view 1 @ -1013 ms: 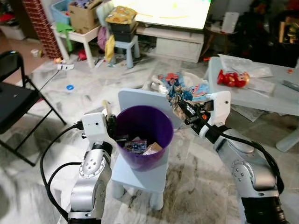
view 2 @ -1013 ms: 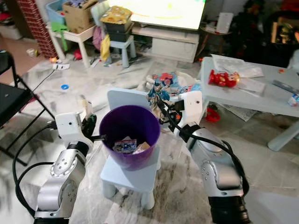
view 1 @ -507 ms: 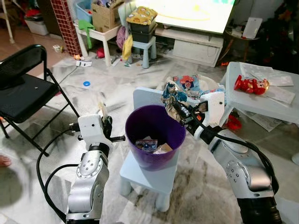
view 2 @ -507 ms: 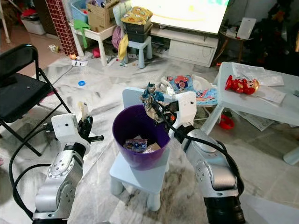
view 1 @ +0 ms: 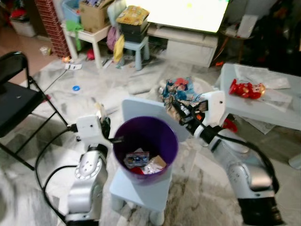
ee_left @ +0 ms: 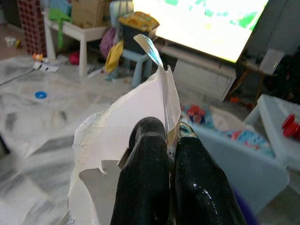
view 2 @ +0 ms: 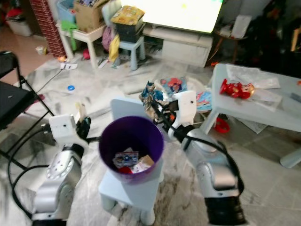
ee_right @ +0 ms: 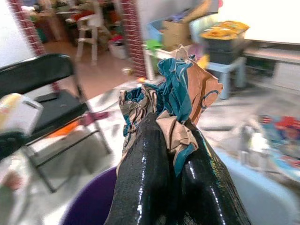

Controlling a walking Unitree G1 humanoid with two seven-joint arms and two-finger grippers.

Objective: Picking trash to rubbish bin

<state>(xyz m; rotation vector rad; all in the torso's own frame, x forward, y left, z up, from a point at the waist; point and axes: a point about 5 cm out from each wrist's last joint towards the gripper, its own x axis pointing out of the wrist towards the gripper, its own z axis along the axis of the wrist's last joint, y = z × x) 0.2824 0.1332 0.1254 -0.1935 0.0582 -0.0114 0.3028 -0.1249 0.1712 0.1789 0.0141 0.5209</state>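
A marble-patterned floor (view 1: 84,101) spreads across the cluttered room, with a bright television screen (view 1: 181,12) at the far side and a pale blue table (view 1: 263,101) off to the robot's right carrying a red toy (view 1: 245,88). A black folding chair (view 1: 14,101) stands to the robot's left. Directly ahead, a small pale blue child's chair (view 1: 141,188) bears a purple rubbish bin (view 1: 143,143) on its seat, and the bin already contains several wrappers and scraps (view 1: 141,162) at its bottom.

The right gripper (ee_right: 164,154) is raised at the bin's far right rim, just above and beside it, its two black fingers pressed together on a crumpled teal and brown wrapper (ee_right: 176,96). In the head views this wrapper (view 1: 170,100) sits bunched at the fingertips, over the rim's edge rather than inside the bin.

The left gripper (ee_left: 166,145) waits just to the left of the bin, near its rim, with its fingers clamped on a torn piece of white paper (ee_left: 126,126) that stands up past the fingertips. From the head the same paper (view 1: 100,109) shows as a thin pale strip above the left wrist housing.
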